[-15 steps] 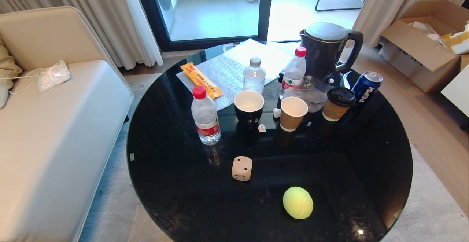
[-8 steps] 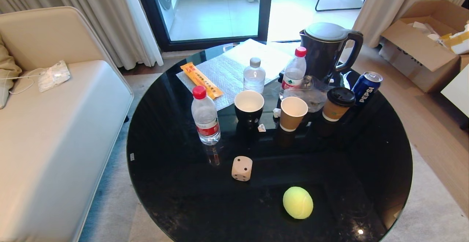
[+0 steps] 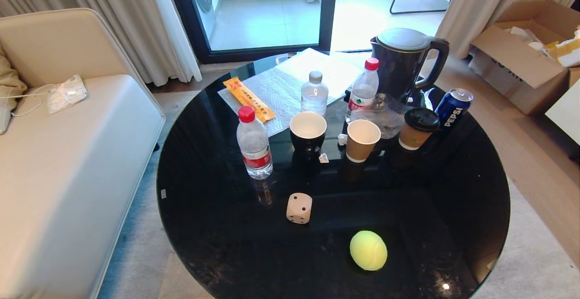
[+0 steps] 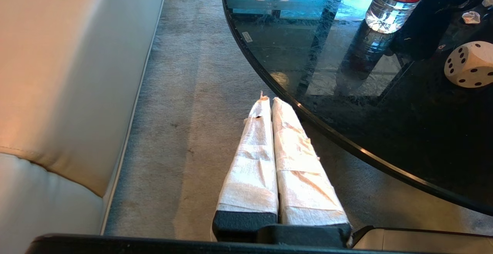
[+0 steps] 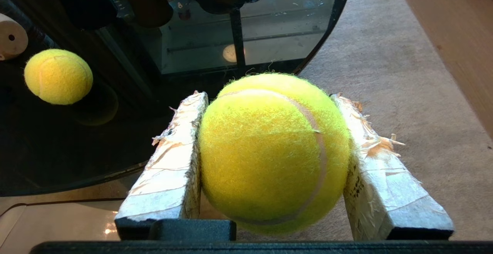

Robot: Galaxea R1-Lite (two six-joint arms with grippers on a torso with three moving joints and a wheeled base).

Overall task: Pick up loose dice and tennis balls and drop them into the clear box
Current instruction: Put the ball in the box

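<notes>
A beige die (image 3: pixel 299 208) with black pips sits near the front of the round black glass table (image 3: pixel 208 122). One tennis ball (image 3: pixel 368 250) rests to its right, closer to the table's front edge. That ball (image 5: pixel 58 76) and the die (image 4: pixel 469 64) also show in the wrist views. My right gripper (image 5: pixel 269 96) is shut on a second tennis ball (image 5: pixel 273 150), held over the carpet just off the table's rim. My left gripper (image 4: pixel 268 101) is shut and empty, low over the carpet beside the table's left edge. Neither arm appears in the head view. The clear box is out of view.
Across the table's middle stand three water bottles (image 3: pixel 254 144), a black cup (image 3: pixel 308 131), two paper cups (image 3: pixel 361 139), a Pepsi can (image 3: pixel 453 107) and a dark kettle (image 3: pixel 403 61). A white cloth (image 3: pixel 290 86) holds an orange packet. A beige sofa (image 3: pixel 68 154) is at the left, a cardboard box (image 3: pixel 525 50) at the far right.
</notes>
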